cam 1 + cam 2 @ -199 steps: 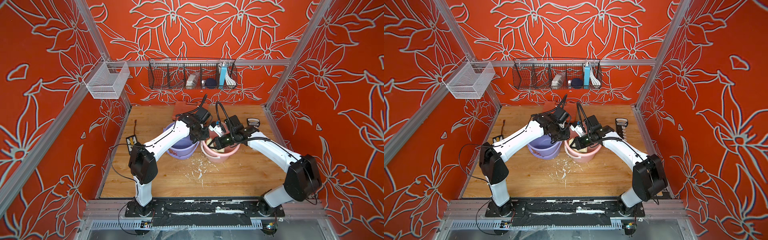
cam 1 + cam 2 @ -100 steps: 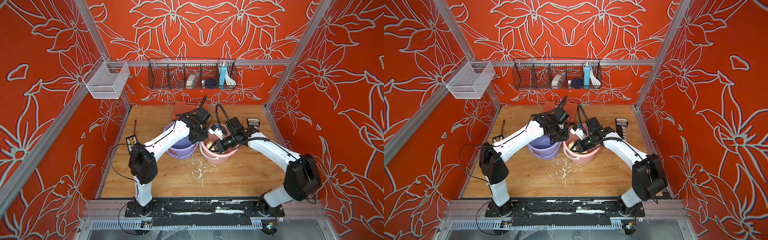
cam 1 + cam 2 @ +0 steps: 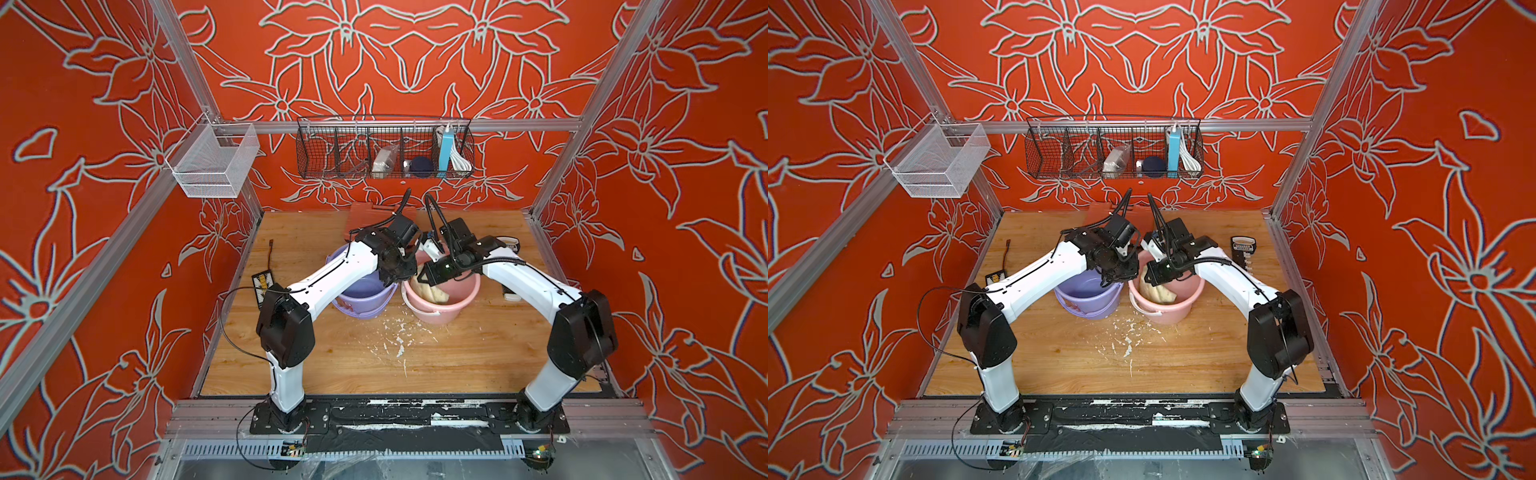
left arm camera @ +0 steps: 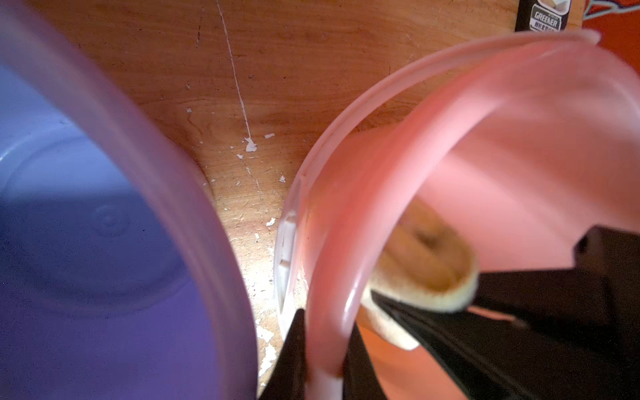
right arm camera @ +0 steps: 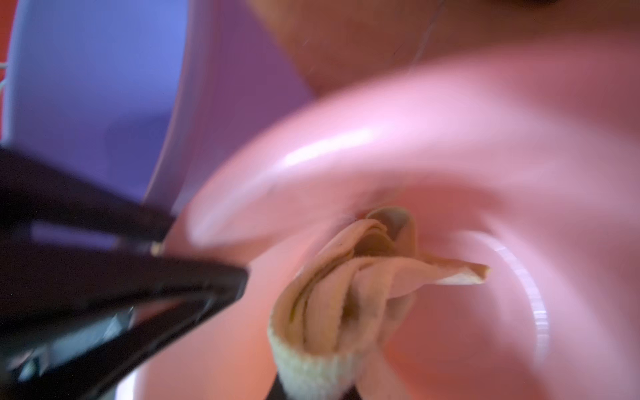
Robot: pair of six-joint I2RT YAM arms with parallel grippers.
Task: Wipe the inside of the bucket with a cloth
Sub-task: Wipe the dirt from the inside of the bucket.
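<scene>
In both top views a pink bucket stands mid-table. My left gripper is shut on its rim, one finger outside and one inside, as the left wrist view shows. The cream-beige cloth is bunched inside the bucket. My right gripper reaches into the bucket and is shut on the cloth; its jaws barely show at the frame edge. The pink wall is blurred around it. The left wrist view also catches the cloth and the right gripper's black body.
A purple bucket sits close against the pink one, under my left arm. White flecks litter the wooden table. A black-labelled pack lies back right, a small black device at the left edge. Wire baskets hang on the walls.
The right gripper has moved the cloth about inside the pink bucket, and the bucket has shifted slightly. The left gripper keeps its hold on the rim.
</scene>
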